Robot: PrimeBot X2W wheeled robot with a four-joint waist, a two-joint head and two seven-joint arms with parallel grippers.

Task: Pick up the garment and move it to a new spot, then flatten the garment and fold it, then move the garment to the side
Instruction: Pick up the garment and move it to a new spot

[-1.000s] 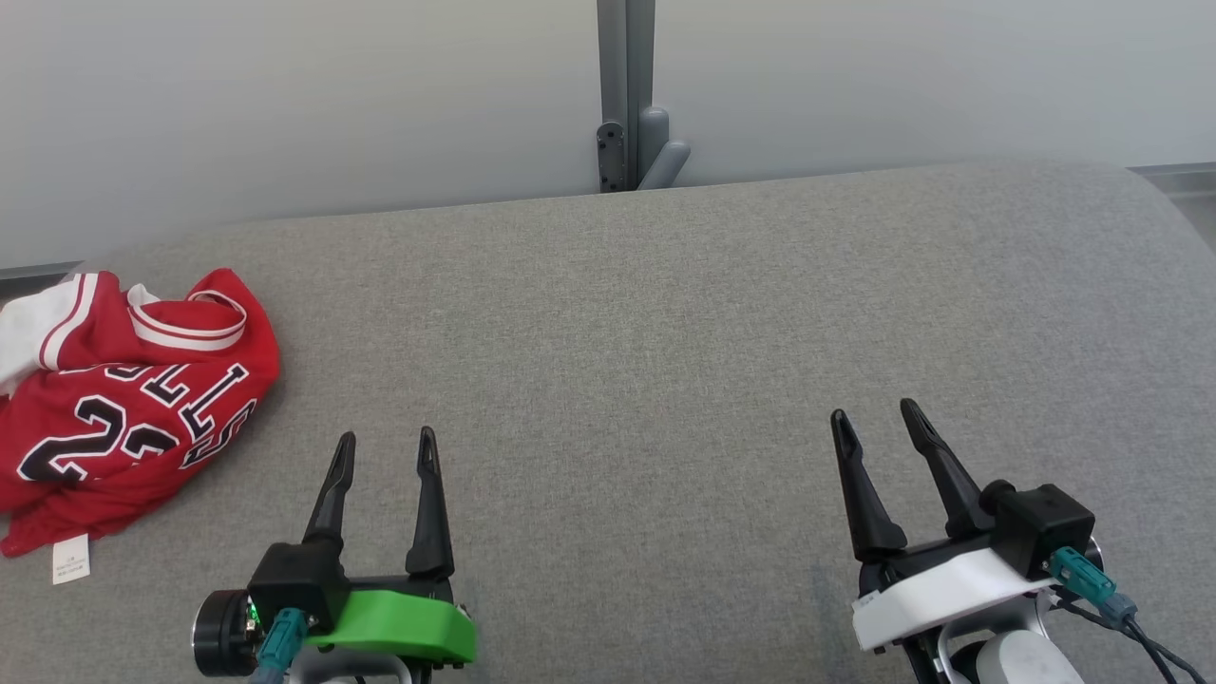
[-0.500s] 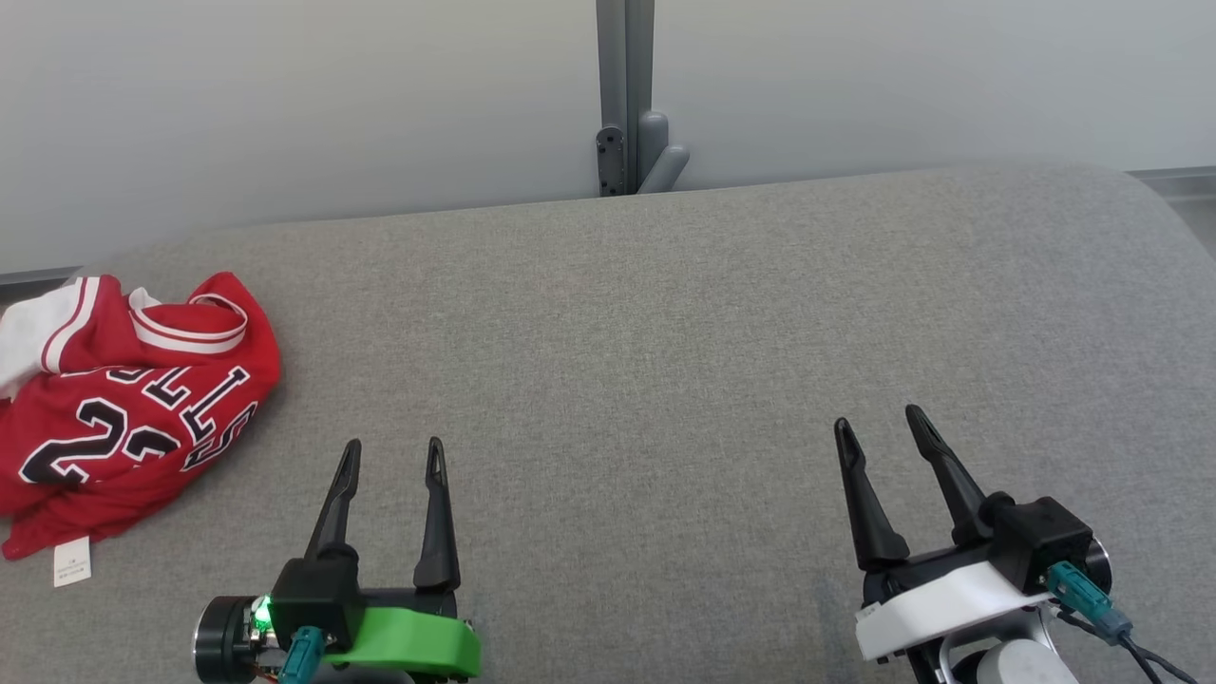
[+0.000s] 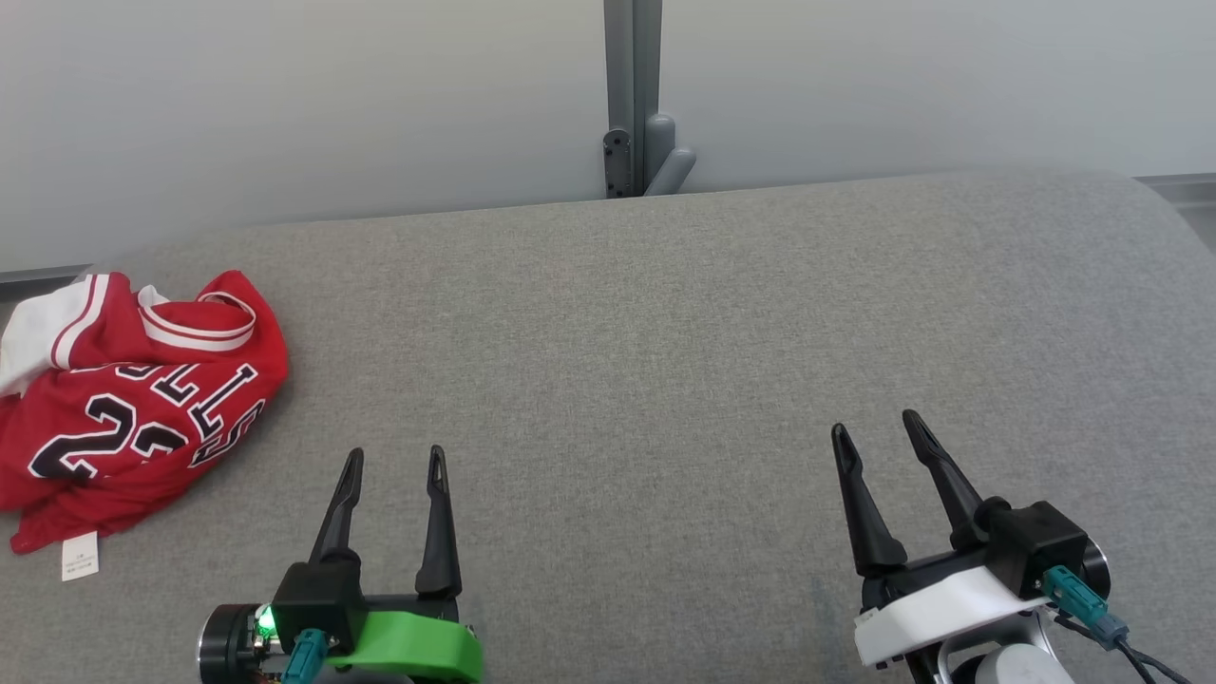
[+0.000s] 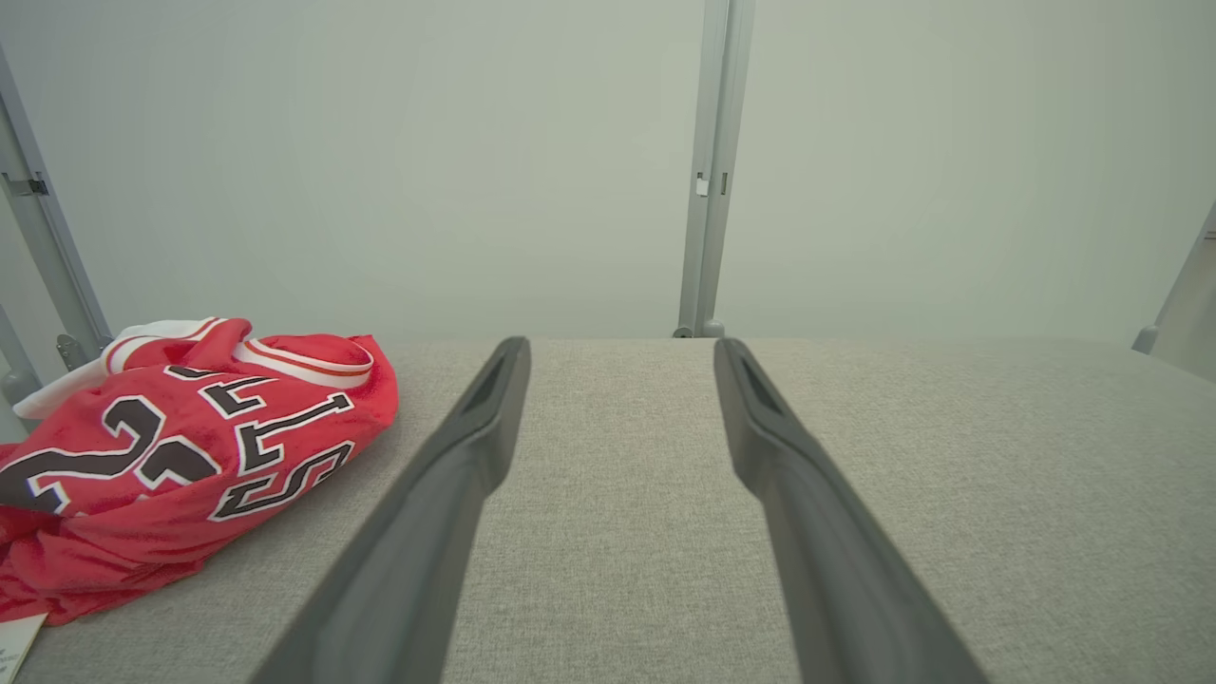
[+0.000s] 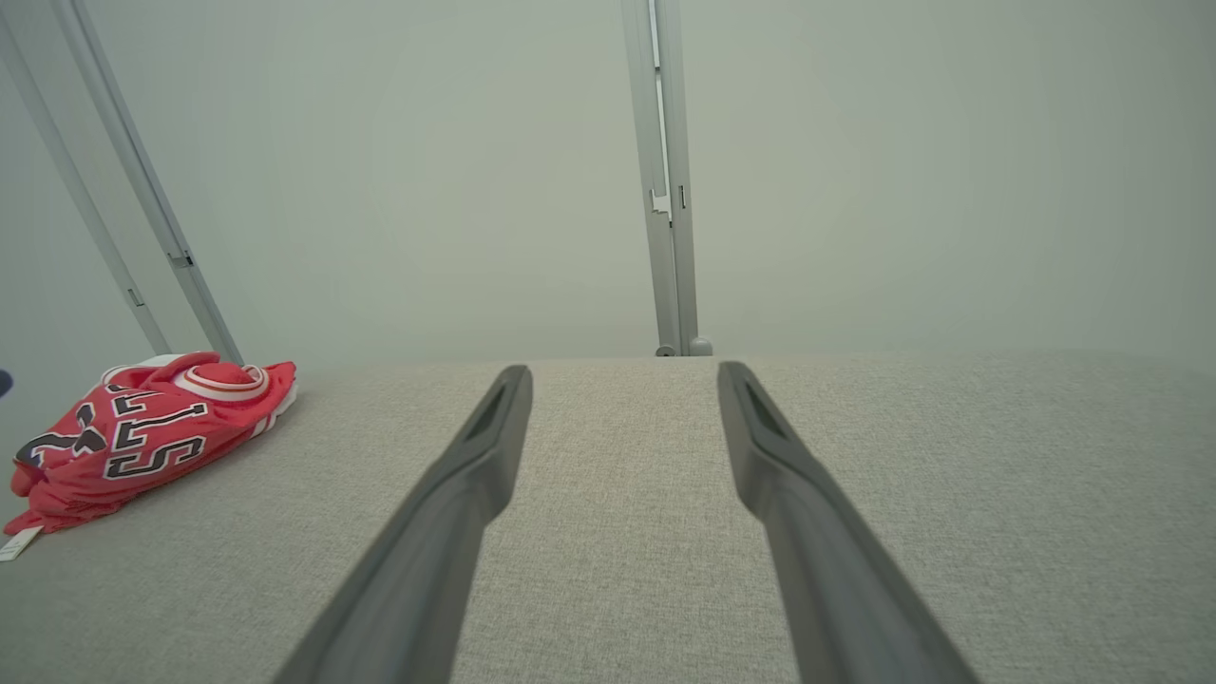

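A red basketball jersey [image 3: 133, 408] with white trim and black lettering lies crumpled at the far left of the grey table [image 3: 646, 361]; a white label sticks out at its near edge. It also appears as a red heap [image 4: 171, 446] in the left wrist view and as a smaller heap [image 5: 142, 427] in the right wrist view. My left gripper [image 3: 394, 458] stands open near the front edge, to the right of the jersey and apart from it. My right gripper [image 3: 876, 425] is open at the lower right, with nothing between its fingers.
A pale wall runs behind the table, with a grey post [image 3: 635, 95] and its bracket at the middle of the far edge. Slanted grey frame bars [image 5: 142, 190] stand at the far left behind the jersey. The table's right end curves away.
Both grippers have drawn back slightly toward the near edge, the left one more. The whole picture has shifted a little, so the camera moved. The jersey lies as before.
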